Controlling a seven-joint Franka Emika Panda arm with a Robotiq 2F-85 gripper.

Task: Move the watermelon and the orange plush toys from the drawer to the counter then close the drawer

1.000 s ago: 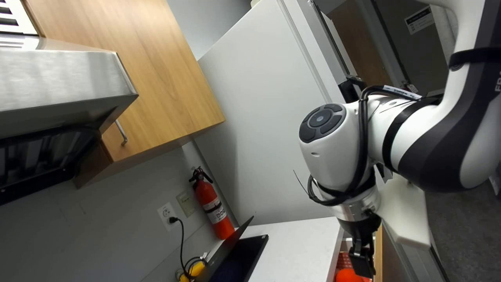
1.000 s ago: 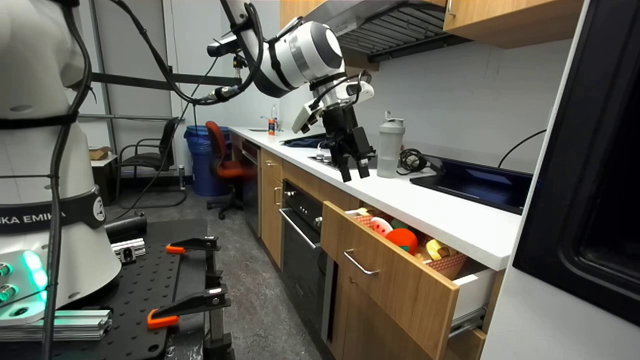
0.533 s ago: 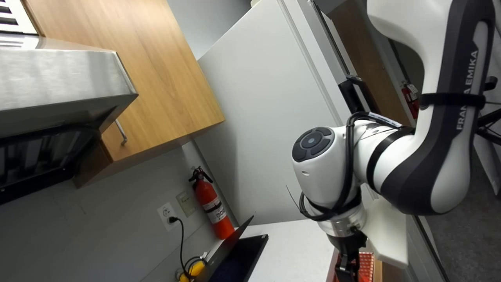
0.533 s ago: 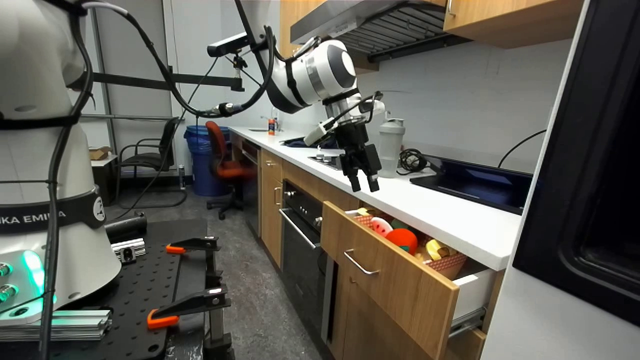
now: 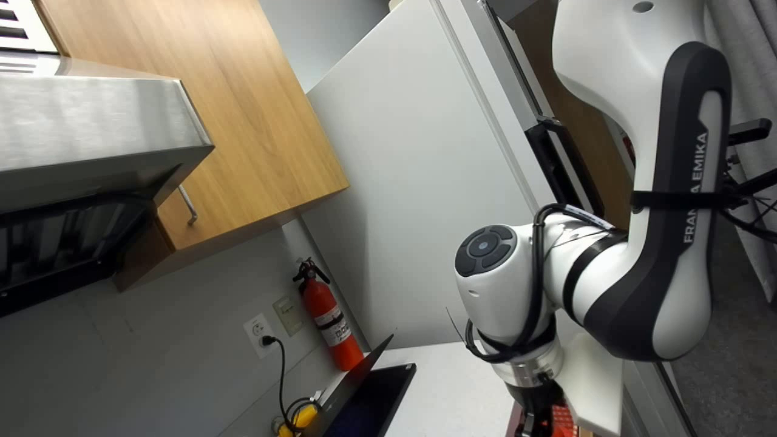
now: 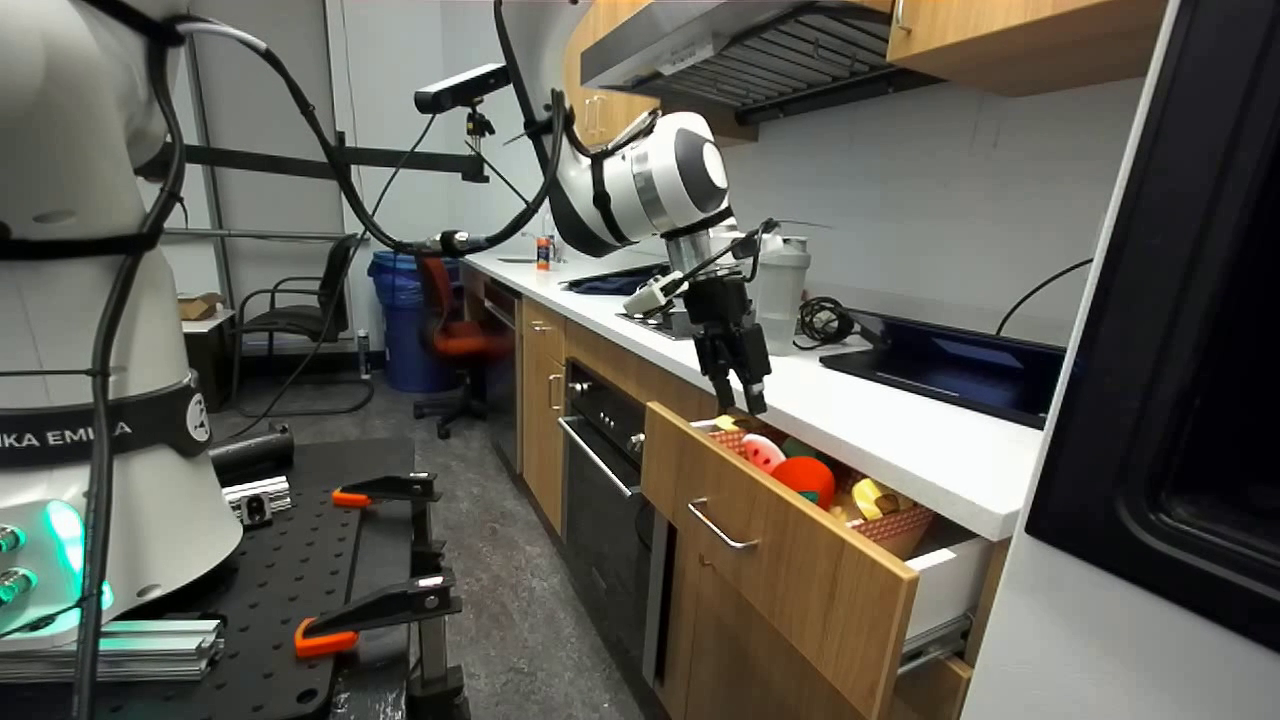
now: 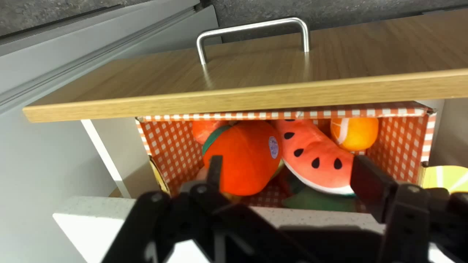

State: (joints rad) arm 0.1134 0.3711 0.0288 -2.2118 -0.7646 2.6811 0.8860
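The watermelon plush (image 7: 314,157), a pink slice with black seeds, lies in a red checkered box inside the open drawer (image 7: 252,100). It also shows in an exterior view (image 6: 765,453). Left of it in the wrist view is a large round red-orange plush (image 7: 245,157) with a green leaf. A smaller yellow-orange plush (image 7: 356,133) with a white stripe sits at the box's far right. I cannot tell which is the task's orange. My gripper (image 7: 287,160) is open and empty above the drawer, fingers spread across the view. It is above the drawer's far end in an exterior view (image 6: 740,402).
The white counter (image 6: 900,440) runs beside the drawer and overhangs its back. A shaker bottle (image 6: 785,295), coiled cable (image 6: 825,320) and black tray (image 6: 950,375) stand on it. A metal handle (image 7: 252,29) is on the drawer front. A yellow toy (image 7: 446,177) lies beside the box.
My gripper has moved down toward the drawer, shifting right and down in an exterior view. It stays open. The drawer and toys have not moved.
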